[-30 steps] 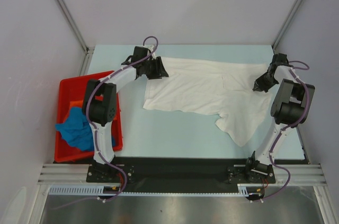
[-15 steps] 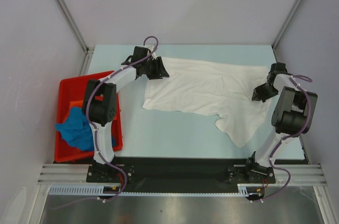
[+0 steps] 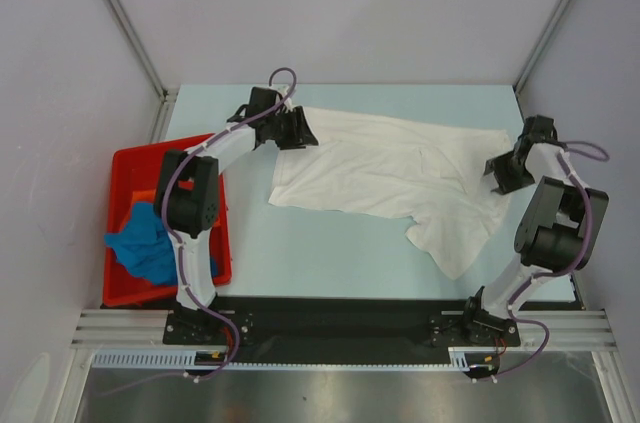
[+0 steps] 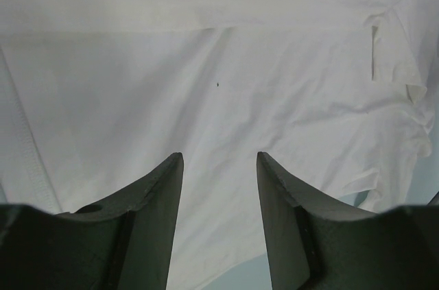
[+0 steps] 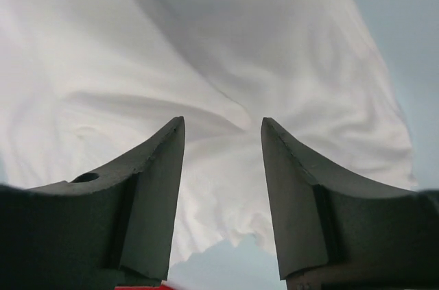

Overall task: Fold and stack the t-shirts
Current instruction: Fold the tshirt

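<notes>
T-shirt (image 3: pixel 400 173), white, is spread rumpled on counter (image 3: pixel 330 253), long axis running left-right. Left fingers (image 4: pixel 161 214) are held parted and empty over its left end; right fingers (image 5: pixel 158 194) are parted and empty over its right edge. Each end is nearest its own arm.

You have the spread t-shirt (image 3: pixel 390 168) on the bench (image 3: pixel 330 243), the left tool (image 3: pixel 303 131) at its 10 o'clock corner and the right tool (image 3: pixel 495 171) at its 3 o'clock edge. At the bench's 9 o'clock, the bin (image 3: pixel 125 161) holds a bunched t-shirt (image 3: pixel 145 243).
</notes>
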Action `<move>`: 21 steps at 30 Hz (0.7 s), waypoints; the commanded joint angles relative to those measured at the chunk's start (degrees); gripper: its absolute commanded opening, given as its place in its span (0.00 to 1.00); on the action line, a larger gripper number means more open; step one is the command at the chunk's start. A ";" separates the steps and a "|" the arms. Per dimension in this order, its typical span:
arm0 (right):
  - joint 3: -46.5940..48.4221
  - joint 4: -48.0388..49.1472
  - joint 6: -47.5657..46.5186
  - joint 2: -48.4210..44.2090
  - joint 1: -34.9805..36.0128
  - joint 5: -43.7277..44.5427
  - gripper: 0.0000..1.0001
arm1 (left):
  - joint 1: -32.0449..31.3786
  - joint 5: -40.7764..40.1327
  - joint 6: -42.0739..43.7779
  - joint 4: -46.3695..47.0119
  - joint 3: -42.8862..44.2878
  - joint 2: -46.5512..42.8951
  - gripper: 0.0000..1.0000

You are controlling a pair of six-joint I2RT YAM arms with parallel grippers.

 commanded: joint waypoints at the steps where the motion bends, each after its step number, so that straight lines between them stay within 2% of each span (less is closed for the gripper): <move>1: 11.06 1.00 -10.97 3.70 0.17 4.73 0.53 | 0.63 1.60 0.96 1.56 0.21 -0.95 0.53; 10: 34.53 1.97 -24.69 21.19 0.61 8.16 0.48 | 3.00 2.91 -4.04 2.61 7.14 3.88 0.53; 14: 38.85 4.17 -27.25 25.94 1.14 8.42 0.31 | 4.23 5.55 -9.57 6.91 10.67 9.58 0.52; 16: 40.78 5.22 -27.51 28.48 1.14 8.60 0.26 | 4.32 6.25 -12.22 8.94 11.28 10.65 0.52; 21: 44.73 7.68 -29.00 34.11 1.14 9.39 0.25 | 4.32 6.61 -13.72 8.16 14.62 13.82 0.51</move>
